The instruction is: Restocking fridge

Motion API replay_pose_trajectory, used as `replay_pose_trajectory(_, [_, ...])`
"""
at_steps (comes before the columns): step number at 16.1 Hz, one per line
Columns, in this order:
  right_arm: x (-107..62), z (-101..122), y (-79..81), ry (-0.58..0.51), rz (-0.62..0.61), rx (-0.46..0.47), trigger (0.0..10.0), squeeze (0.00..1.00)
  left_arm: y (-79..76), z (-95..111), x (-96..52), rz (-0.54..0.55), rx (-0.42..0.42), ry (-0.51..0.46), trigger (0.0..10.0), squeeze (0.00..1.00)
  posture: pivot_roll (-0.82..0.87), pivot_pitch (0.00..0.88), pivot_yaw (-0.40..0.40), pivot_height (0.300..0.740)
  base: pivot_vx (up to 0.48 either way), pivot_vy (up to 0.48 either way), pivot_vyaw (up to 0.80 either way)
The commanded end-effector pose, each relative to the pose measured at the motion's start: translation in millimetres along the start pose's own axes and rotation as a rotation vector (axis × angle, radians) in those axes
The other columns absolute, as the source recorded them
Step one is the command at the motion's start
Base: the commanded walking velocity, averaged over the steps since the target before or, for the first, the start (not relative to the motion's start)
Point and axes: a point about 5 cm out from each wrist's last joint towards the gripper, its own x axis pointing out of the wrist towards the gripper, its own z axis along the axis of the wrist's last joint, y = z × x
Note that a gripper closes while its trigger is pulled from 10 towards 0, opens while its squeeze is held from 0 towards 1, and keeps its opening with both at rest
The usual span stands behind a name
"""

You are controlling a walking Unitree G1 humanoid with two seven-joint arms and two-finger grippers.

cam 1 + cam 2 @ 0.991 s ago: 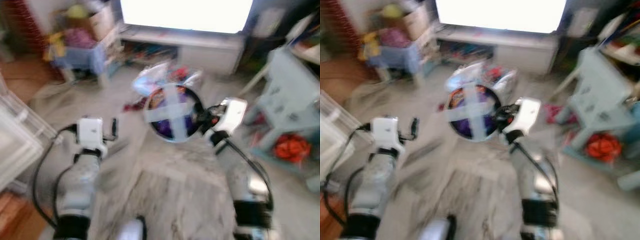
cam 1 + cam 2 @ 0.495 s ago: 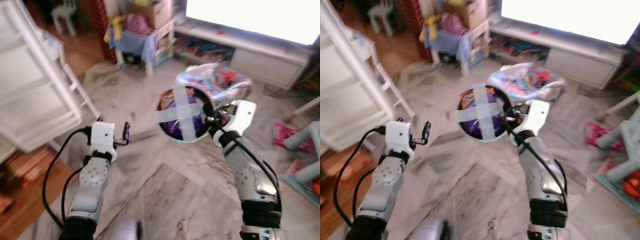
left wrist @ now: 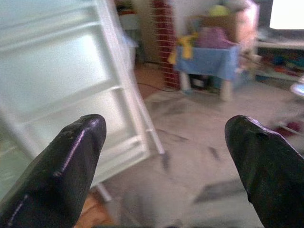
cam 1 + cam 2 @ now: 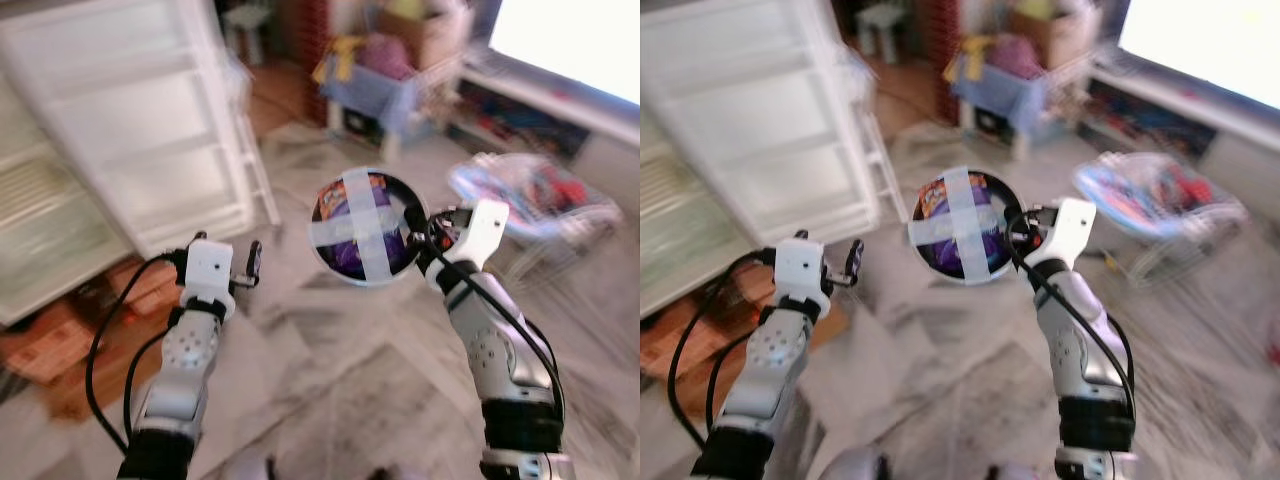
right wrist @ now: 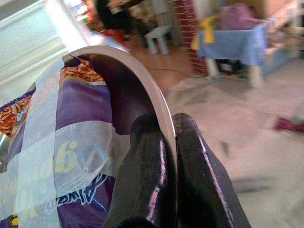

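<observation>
Steel-rimmed bowl (image 4: 362, 227) with a purple packet taped inside is pinched at its rim by my right gripper (image 4: 418, 232), held up over the marble floor (image 4: 330, 370). My left gripper (image 4: 243, 264) hangs empty, fingers (image 3: 71, 161) spread wide, facing the open white fridge (image 4: 120, 150).

i saw my right gripper (image 5: 164, 156), glossy black, pinching a shiny metal bowl (image 4: 362, 227) holding a glossy purple packet (image 5: 76, 156) under matt tape (image 4: 366, 226).

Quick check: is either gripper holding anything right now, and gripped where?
The right gripper pinches the metal rim of the bowl, which holds a purple packet taped in with a cross. The left gripper is open and holds nothing.
</observation>
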Motion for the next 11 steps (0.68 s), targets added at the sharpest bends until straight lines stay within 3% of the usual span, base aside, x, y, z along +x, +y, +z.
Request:
replay_pose_trajectory(1, [4.4,5.6,17.7,-0.028,0.066,0.009,10.0,0.0,9.1,-5.5,-2.8,0.027,0.018,0.022,10.0,0.0,0.07,0.081,-0.017,0.74,0.0,0.48,0.8])
replay_pose_trajectory(7, [5.5,4.3,18.4,-0.018,0.072,0.009,10.0,0.0,8.7,-4.8,-1.2,0.021,0.015,0.013,10.0,0.0,0.07,0.084,-0.02,0.74,0.0,0.478,0.8])
replay_pose_trajectory(9, [6.6,4.2,18.6,-0.016,0.073,0.006,10.0,0.0,9.7,-5.4,1.2,0.021,0.022,0.015,10.0,0.0,0.07,0.082,-0.022,0.74,0.0,0.48,0.56])
replay_pose_trajectory(11, [7.4,4.6,17.4,-0.014,0.063,0.007,10.0,0.0,11.5,-5.1,2.7,0.03,0.024,0.018,10.0,0.0,0.07,0.08,-0.023,0.74,0.0,0.48,0.0])
